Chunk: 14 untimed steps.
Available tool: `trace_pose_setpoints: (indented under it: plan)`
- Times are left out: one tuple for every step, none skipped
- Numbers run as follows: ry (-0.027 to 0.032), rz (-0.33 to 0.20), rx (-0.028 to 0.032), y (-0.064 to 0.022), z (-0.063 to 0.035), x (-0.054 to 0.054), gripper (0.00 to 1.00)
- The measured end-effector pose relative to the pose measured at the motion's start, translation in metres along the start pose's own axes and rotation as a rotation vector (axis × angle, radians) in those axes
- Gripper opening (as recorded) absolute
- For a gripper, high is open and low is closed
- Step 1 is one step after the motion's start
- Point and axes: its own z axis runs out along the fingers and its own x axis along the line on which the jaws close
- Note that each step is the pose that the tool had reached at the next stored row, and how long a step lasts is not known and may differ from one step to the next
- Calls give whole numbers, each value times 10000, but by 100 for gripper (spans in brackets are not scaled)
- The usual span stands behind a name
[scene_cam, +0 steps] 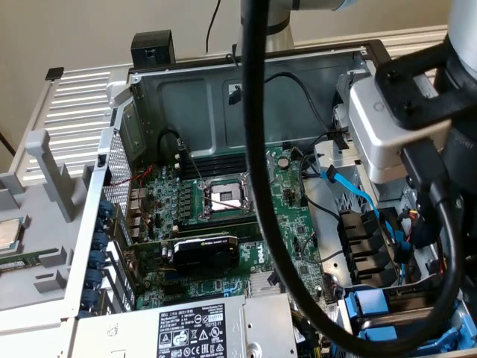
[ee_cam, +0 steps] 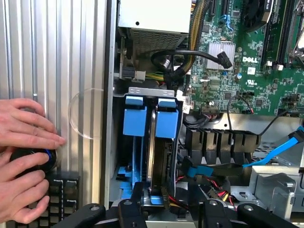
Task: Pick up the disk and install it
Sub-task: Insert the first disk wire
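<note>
Saw the claw (ee_cam: 167, 213) nearest, low over the drive bay (ee_cam: 152, 91) and in line with the disk (ee_cam: 166, 124). Could not tell the claw's state, clamped or let go. Found the disk standing on edge in the bay, its blue front just beside that of a second carrier (ee_cam: 134, 116).

Judged the disk fairly heavy for its size and stiff, with smooth metal sides likely to slip. Judged it fragile inside too: no knocks, no twisting. Judged the best hold to be across the two broad flat faces or on the blue frame's sturdier sides, away from the connector end.

Noted blue cables (ee_cam: 213, 170) and red wires (ee_cam: 190, 192) close beside the bay, easy to snag. Noted a person's hands (ee_cam: 23, 130) on a black knob (ee_cam: 29, 160) by the ribbed panel (ee_cam: 71, 57), apart from the bay. Farther off, saw the power supply (ee_cam: 152, 16), then the green motherboard (ee_cam: 256, 71) with its heatsink (ee_cam: 221, 50).
</note>
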Motion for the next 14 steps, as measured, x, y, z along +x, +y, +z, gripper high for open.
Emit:
trace_pose_setpoints:
  plan:
    - [-7,-32,-18,2,11,4,49]
    - [-11,-74,-35,2,20,9,49]
    - [-19,-112,-49,3,30,14,49]
    - [-29,-151,-64,4,42,19,49]
    - [-38,-185,-78,4,51,23,49]
    - [-47,-214,-90,4,59,29,49]
    - [-59,-231,-93,3,66,38,49]
    - [-71,-236,-94,2,68,51,49]
    - [-91,-238,-94,2,71,68,49]
    - [-114,-237,-93,1,71,84,49]
    - [-135,-238,-95,0,71,99,49]
    - [-151,-245,-100,-3,72,109,49]
    - [-163,-273,-106,-6,73,111,49]
    - [-180,-337,-110,-11,74,111,49]
